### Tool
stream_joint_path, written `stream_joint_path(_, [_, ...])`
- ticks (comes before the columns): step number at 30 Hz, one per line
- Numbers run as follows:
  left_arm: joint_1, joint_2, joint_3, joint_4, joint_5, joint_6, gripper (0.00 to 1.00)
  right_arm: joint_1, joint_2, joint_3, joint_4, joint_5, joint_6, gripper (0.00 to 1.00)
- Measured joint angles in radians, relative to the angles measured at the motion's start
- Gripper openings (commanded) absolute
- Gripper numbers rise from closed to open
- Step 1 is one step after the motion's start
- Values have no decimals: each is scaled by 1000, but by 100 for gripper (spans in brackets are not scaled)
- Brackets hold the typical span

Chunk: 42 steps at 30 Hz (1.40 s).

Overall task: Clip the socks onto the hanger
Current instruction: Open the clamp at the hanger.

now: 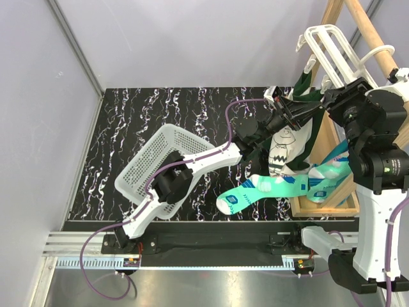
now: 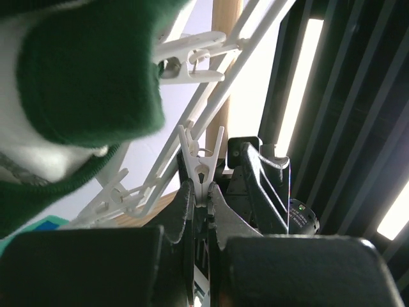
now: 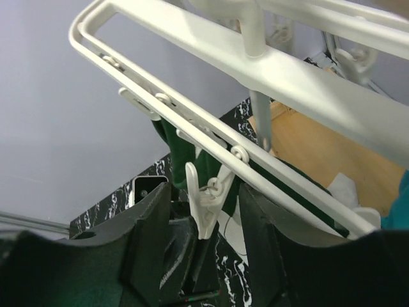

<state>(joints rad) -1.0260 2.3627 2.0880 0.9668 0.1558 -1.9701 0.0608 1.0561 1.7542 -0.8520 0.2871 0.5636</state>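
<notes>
- Left wrist view: left gripper (image 2: 201, 197) squeezes a small white plastic clip (image 2: 201, 163).
- Right gripper (image 3: 203, 195) is half open, another white clip (image 3: 204, 217) hanging between its fingers.
- White plastic bar hanger (image 1: 327, 45) hangs high; mint-green socks (image 1: 275, 187) lie below on the black surface (image 1: 160, 115).

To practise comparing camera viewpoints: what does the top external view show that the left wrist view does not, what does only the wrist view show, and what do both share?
Only the top external view shows the white mesh basket and the black marbled table. Only the left wrist view shows the left hand pinching a white clip, plus bright light strips. Both show the white hanger, the wooden pole and dark green cloth.
</notes>
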Motion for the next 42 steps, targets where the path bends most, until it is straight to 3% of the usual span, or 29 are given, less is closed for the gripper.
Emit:
stream_joint_path(10, [-1,0,0,10,1,5,0,0,7,39,-63,1,-5,56])
stream_joint_path(30, [-30,0,0,22,-24,-3,0,0,3,-4,6,16,13,52])
stream_joint_path(42, [-32,0,0,29,-34,-3,0,0,2,-13,18,30,11,32])
